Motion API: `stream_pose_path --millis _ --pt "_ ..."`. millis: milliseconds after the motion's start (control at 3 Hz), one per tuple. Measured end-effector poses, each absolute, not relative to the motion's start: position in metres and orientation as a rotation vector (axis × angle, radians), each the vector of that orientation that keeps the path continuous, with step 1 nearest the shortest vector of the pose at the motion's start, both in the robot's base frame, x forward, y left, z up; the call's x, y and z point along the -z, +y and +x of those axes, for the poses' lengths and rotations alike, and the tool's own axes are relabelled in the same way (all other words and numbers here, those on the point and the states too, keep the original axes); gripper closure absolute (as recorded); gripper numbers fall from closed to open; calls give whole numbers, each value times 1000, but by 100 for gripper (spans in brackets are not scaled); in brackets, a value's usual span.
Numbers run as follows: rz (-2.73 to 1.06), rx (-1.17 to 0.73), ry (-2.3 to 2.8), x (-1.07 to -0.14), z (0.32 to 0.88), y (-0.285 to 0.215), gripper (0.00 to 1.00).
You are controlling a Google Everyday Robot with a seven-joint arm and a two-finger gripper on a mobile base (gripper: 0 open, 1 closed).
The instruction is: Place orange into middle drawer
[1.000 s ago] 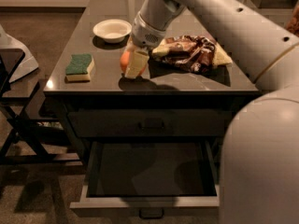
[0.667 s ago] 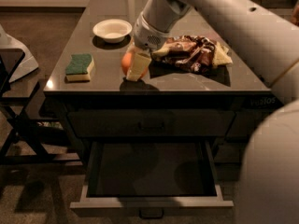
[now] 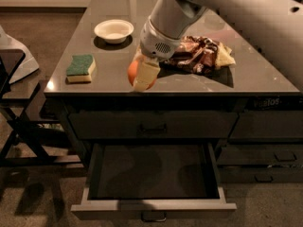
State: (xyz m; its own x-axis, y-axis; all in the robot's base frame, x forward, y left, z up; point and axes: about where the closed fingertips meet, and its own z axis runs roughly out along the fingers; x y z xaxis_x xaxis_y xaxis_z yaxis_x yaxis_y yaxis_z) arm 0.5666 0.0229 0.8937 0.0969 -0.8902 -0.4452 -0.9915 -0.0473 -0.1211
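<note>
- Claw (image 3: 141, 82) sits at the front edge of the worktop (image 3: 258, 74). Its pale fingers are closed on the orange (image 3: 132, 72), and one finger hides most of the fruit.
- I think the hold may be weak. The orange is round and smooth, so a quick swing could make it slip out. Then it would fall to the floor and roll away.
- The middle drawer (image 3: 151, 171) is pulled open, low down and right under the claw. Nothing is in it.
- The drawer looks shallow. If the claw lets go from high up, the orange could bounce out again.
- If the claw lets go too near the pale front rim, the orange could hit the rim and drop outside.
- The shut top drawer (image 3: 151, 125) is between the worktop and the open one. The claw must move out before it goes down, or it could bump the worktop edge.
- The crinkly brown bag (image 3: 199, 53) lies just beside the claw. A wide turn could drag it.
</note>
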Motion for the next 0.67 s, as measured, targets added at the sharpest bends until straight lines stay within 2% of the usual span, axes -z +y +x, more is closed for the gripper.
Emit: stream_pose_path --millis 333,667 --pt "-1950 -418 1878 -877 546 26 100" --pt "-1869 -504 1953 -858 501 27 100"
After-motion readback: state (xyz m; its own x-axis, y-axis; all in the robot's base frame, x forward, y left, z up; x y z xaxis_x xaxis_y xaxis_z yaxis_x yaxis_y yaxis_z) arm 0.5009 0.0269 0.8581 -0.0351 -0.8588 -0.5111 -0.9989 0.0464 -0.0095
